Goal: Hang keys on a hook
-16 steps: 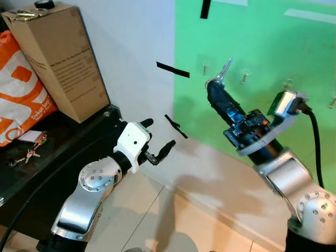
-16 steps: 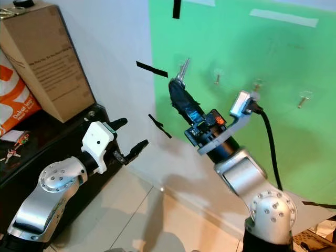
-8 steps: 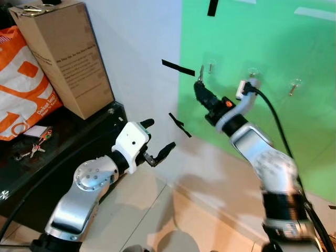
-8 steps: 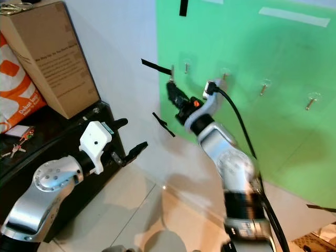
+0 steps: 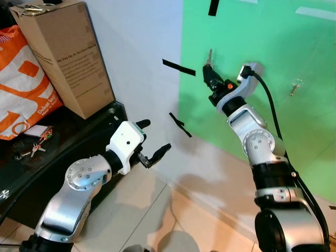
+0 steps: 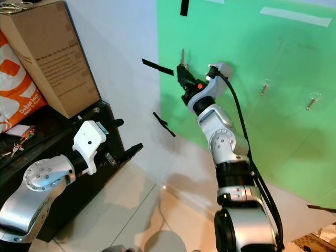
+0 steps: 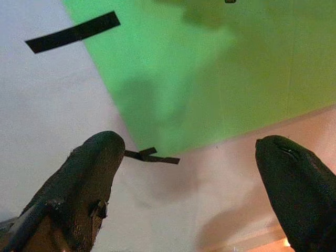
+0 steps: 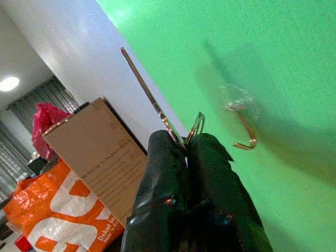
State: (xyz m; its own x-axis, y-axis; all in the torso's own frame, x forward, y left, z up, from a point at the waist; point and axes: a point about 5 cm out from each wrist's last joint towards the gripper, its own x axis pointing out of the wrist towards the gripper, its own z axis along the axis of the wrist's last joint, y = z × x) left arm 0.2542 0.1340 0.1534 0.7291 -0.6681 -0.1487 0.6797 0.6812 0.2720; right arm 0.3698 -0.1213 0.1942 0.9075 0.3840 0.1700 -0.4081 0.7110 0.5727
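Right gripper [image 8: 185, 148] raised to green wall, jaws clamped on keys [image 8: 157, 113], ring just beside hook [image 8: 242, 126], not yet over it. Hanging and release remaining. Left gripper [image 7: 194, 178] idle, jaws wide open, empty.

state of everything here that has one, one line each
right gripper: shut on the key, raised at the green wall
key: pinched in the fingers, its ring beside the hook, not yet hung
hook: on the wall, bare
left gripper: open, holding nothing, low by the cabinet
box: upright on the cabinet
orange bag: leaning beside the box
spare keys: lying loose on the cabinet top
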